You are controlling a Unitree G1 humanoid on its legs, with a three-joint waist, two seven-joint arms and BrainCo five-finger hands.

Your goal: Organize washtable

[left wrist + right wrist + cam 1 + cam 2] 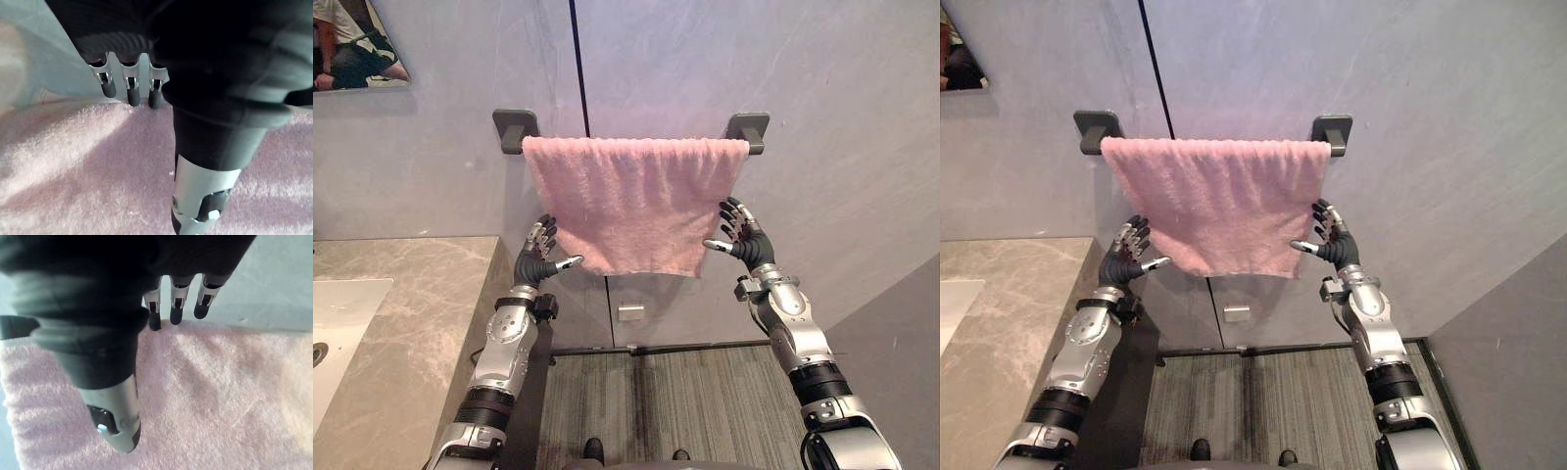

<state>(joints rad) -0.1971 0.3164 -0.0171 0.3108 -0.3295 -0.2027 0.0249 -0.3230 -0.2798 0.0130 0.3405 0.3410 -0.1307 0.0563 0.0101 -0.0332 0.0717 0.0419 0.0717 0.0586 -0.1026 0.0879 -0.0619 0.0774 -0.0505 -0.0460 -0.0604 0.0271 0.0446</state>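
Towel [631,201], pink, hangs draped over a bar on the far grey wall [822,117], between two dark brackets, left [516,129] and right [748,130]. Its lower edge hangs free, well above the floor [675,401].

The left hand [534,264] is raised just beside the towel's lower left corner, fingers straight and spread, thumb pointing in toward the cloth. The right hand [752,245] is raised at the towel's right edge, a little higher, fingers also straight and spread, its thumb crossing in front of the edge. Whether either thumb touches the cloth I cannot tell. In the left wrist view the fingers [128,93] reach out straight with the towel past them, nothing pinched; the right wrist view shows the same of its fingers [176,313].

A marble counter [411,323] with a white sink [337,323] lies near left. A mirror [357,44] hangs far left.
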